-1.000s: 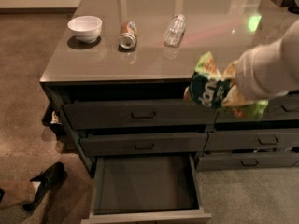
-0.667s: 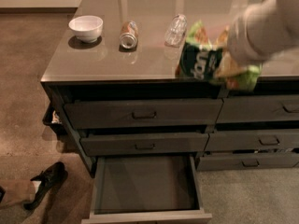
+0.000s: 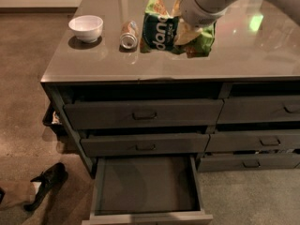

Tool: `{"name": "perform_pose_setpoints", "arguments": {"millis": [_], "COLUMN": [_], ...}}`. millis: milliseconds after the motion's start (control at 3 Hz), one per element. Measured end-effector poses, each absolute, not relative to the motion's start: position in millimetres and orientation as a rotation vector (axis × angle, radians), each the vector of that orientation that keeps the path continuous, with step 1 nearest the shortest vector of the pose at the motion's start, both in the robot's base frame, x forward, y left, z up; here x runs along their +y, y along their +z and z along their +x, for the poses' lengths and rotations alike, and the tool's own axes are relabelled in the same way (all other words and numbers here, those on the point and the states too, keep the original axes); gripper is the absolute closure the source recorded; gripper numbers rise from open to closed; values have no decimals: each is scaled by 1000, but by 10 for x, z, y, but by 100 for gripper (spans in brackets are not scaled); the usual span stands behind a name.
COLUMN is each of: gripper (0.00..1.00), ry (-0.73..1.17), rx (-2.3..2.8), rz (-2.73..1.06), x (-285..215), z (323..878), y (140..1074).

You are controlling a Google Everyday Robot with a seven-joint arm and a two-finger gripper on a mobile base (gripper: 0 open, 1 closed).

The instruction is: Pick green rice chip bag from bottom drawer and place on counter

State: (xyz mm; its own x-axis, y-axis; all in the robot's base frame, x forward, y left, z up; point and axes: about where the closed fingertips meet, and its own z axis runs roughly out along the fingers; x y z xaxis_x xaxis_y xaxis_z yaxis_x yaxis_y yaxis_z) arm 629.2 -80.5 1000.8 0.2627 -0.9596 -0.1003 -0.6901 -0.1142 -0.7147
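The green rice chip bag (image 3: 161,29), with its white "dang" lettering, hangs over the counter (image 3: 140,62) near the middle of its back half. My gripper (image 3: 188,28) comes in from the upper right on a white arm and is shut on the bag's right side. The bottom drawer (image 3: 147,186) on the left stack is pulled out, and its dark inside holds nothing. The clear plastic bottle is hidden behind the bag.
A white bowl (image 3: 86,27) and a crushed can (image 3: 128,34) sit on the counter's left part, the can just left of the bag. The upper drawers (image 3: 143,114) are closed. A dark shoe (image 3: 47,184) lies on the floor at the lower left.
My gripper has carried the bag up and to the left, from in front of the cabinet's top edge to over the counter, close to the can.
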Motion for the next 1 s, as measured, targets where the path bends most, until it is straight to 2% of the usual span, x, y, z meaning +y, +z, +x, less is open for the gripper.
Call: {"name": "perform_pose_setpoints", "arguments": {"millis": [333, 667, 1000], "gripper": [100, 82, 59], "ry": [-442, -364, -310], "rx": [1545, 1653, 1705], "rz": [-1897, -1882, -1887], "x": [-694, -931, -1088], "z": [6694, 7034, 7240], "y": [9773, 9512, 9401]}}
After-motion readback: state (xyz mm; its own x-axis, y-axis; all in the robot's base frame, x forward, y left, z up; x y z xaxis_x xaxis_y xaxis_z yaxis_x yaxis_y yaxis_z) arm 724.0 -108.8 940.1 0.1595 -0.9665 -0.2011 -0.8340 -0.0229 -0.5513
